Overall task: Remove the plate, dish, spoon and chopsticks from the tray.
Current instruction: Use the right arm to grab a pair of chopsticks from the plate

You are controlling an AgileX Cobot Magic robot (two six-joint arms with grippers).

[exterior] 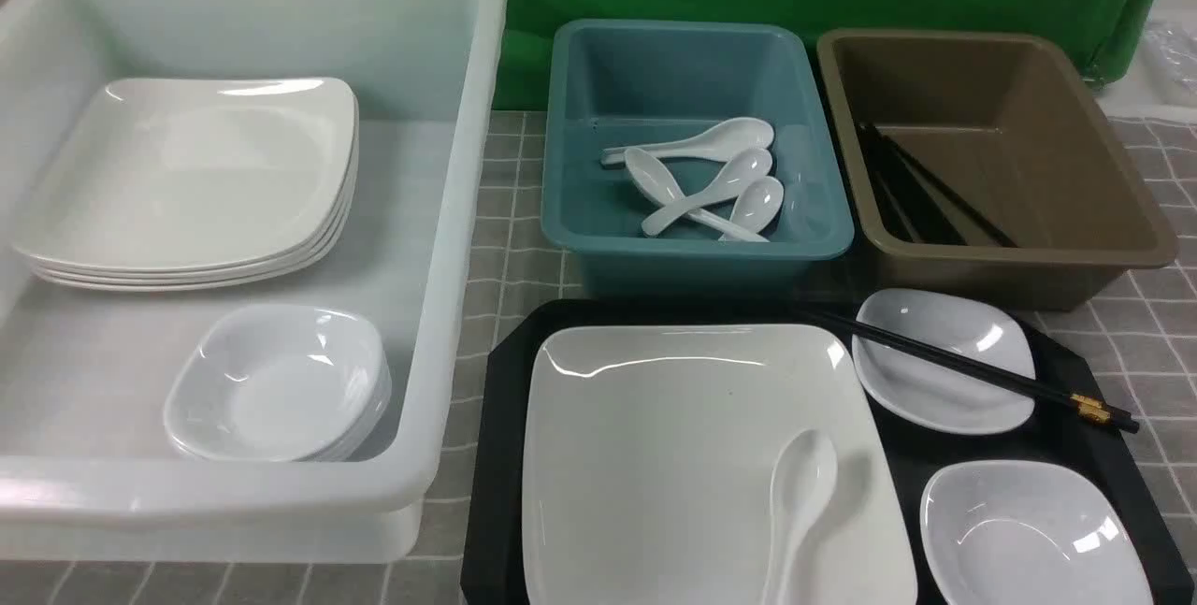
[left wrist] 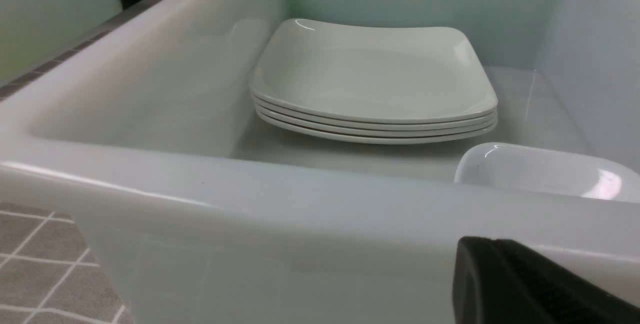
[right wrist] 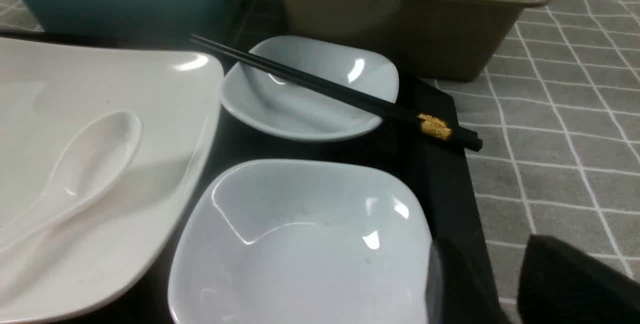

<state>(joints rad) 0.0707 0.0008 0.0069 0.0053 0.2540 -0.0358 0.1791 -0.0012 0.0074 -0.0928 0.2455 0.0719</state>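
Three tubs share the grey checked worktop (exterior: 524, 250) with the tray: a big translucent white bin (exterior: 449, 212) on the left, holding a stack of square plates (exterior: 187, 175) and a stack of small dishes (exterior: 281, 381); a brown tub (exterior: 1103, 165) at the far right with black sticks lying in it; and between them a teal tub (exterior: 580, 119) with four white spoons inside. The black tray (exterior: 496, 455) sits nearest, in front of the teal and brown tubs. On its left part lies the plate (exterior: 655, 455), and the spoon (exterior: 800, 502) rests bowl-up on the plate near its right edge. The tray's right part carries two dishes — the far dish (exterior: 935, 399) and the near dish (exterior: 1029, 540). The chopsticks (exterior: 973, 367) lie across the far dish, their gold-banded ends jutting past the tray's right rim. The left hand (left wrist: 500, 279), pressed together, hangs just outside the white bin's near wall. The right hand (right wrist: 500, 259) hovers by the near dish's rim, fingers spread, nothing between them.
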